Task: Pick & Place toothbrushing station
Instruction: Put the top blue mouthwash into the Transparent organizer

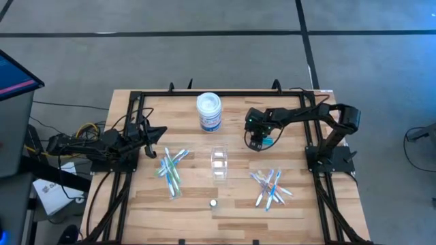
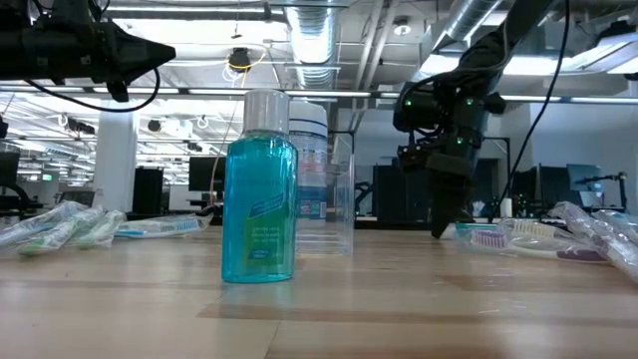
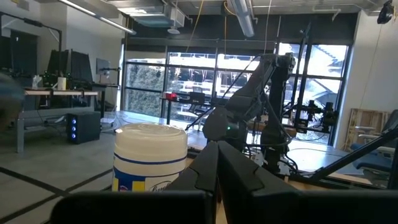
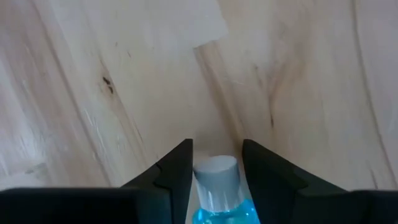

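The bench point(image 1: 170, 211) is a pale wooden slab with visible grain and knots, framed by black rails.

The right tool point(image 1: 257, 144) points down over the far right part of the bench. In the right wrist view its two dark, blocky fingers point(image 4: 171, 177) flank the pale cap of a small bottle of blue liquid point(image 4: 219, 193). The fingers stand on either side of the cap, close to it. Whether they press on it cannot be told, so the tool counts as apart and straddling the bottle. In the high view only a blue patch point(image 1: 268, 141) shows beside the tool.

The left tool point(image 1: 160, 131) hangs above the left edge of the bench with its fingers point(image 3: 211, 171) pressed together and holding nothing.

The clear plastic cup point(image 1: 219, 160) stands upright near the middle of the bench. It is thin-walled and transparent.

One loose pile of slim toothbrushes point(image 1: 172, 167), blue, green and white, lies to the left of the cup. A second pile point(image 1: 270, 186) lies to its right, nearer the front.

A second blue bottle point(image 2: 260, 189) with a clear cap stands upright close to the low camera; from above it shows as a small white cap point(image 1: 213, 202).

A white round jar point(image 1: 209, 111) with a blue label stands behind the cup.
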{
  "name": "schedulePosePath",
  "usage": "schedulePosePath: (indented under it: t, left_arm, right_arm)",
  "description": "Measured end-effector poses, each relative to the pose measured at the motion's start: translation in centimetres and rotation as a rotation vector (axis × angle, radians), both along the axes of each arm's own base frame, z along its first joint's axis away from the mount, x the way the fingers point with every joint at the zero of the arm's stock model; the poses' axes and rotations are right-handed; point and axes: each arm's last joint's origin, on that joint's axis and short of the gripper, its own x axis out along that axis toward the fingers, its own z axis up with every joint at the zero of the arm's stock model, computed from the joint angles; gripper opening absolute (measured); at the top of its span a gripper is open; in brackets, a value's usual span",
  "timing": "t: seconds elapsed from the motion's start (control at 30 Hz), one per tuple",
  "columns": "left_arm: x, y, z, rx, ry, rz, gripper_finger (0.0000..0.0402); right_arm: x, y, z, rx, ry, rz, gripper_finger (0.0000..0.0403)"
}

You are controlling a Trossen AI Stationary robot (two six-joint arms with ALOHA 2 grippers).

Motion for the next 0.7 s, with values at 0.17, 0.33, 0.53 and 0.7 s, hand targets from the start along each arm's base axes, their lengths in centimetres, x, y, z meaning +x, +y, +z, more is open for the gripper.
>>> schedulePosePath:
  t: [0.17, 0.33, 0.53, 0.7]
  left_arm:
    - [0.00, 0.00, 0.00, 0.000, 0.000, 0.000, 0.0002]
    - [0.00, 0.00, 0.00, 0.000, 0.000, 0.000, 0.0002]
    - [0.00, 0.00, -0.01, 0.000, 0.000, 0.000, 0.0002]
    - [0.00, 0.00, -0.01, 0.000, 0.000, 0.000, 0.0002]
  right_arm:
    - [-0.08, 0.43, -0.03, -0.004, 0.024, 0.053, 0.0138]
    - [-0.06, 0.81, -0.03, -0.012, 0.037, 0.088, 0.0136]
    - [-0.15, 0.88, -0.04, -0.015, 0.047, 0.115, 0.0122]
    - [-0.16, 0.91, -0.05, -0.041, 0.056, 0.135, 0.0108]
